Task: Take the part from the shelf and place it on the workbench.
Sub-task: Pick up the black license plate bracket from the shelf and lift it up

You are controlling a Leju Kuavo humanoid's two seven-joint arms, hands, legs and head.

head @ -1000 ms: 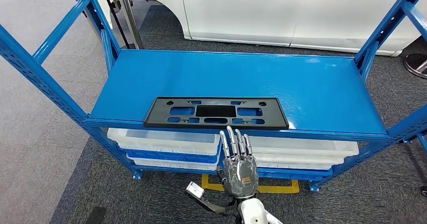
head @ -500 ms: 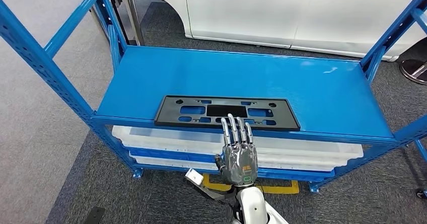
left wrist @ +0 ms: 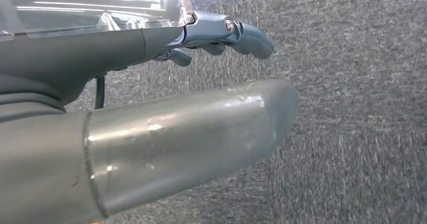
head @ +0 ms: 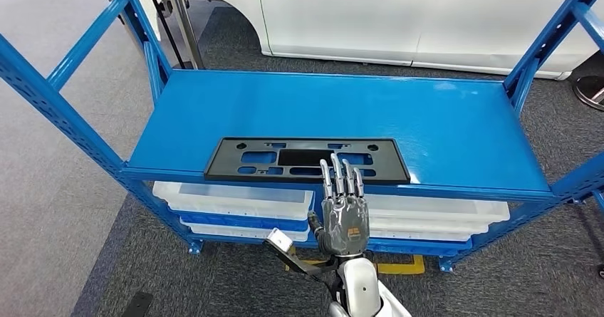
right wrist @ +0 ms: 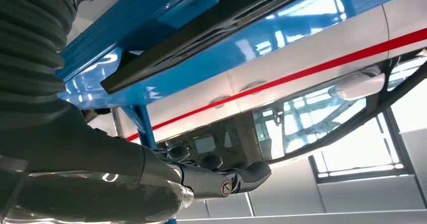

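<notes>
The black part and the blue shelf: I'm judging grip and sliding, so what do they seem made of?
The black part looks like moulded matte plastic: flat, thin, with cutouts and no glare. The blue shelf looks like glossy painted sheet metal, judging by its soft reflections and perforated posts.

no readable text, labels, brands, numbers or signs anywhere in view

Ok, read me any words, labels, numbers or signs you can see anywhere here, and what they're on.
No readable text.
Small orange mark on the back of the right hand: too small to read.
Black part, blue shelf, white vehicle with its red stripe: no lettering shows.
</notes>
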